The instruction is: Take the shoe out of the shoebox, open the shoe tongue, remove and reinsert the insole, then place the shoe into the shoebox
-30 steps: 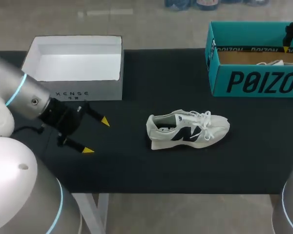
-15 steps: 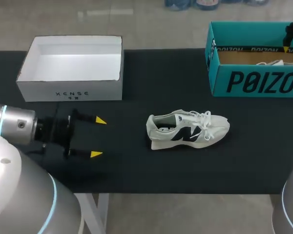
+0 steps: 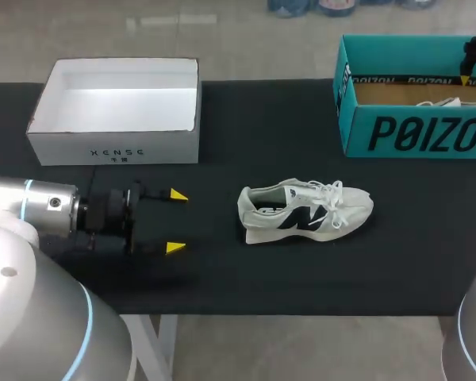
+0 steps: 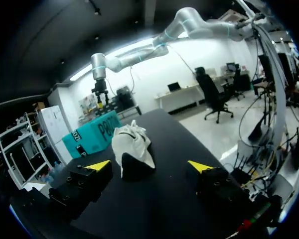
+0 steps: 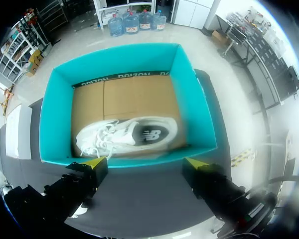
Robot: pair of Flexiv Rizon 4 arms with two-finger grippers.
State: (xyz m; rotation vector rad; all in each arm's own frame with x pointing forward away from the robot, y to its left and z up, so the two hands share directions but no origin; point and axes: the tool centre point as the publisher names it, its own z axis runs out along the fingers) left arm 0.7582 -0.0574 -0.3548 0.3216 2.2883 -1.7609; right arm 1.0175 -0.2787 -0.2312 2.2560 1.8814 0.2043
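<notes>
The shoe (image 3: 305, 210) sits mid-tabletop (image 3: 262, 135), heel left and toe right, and the left gripper (image 3: 175, 221), the nearer one, fingers spread wide, points at that heel, not yet touching.

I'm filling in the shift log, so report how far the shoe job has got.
Done: one sneaker lies on the black table, outside the teal shoebox. In hand: the left gripper, open, points at its heel without touching; the right gripper hangs open over the shoebox, where a second sneaker lies. Left: tongue, insole out and in, reboxing.
</notes>
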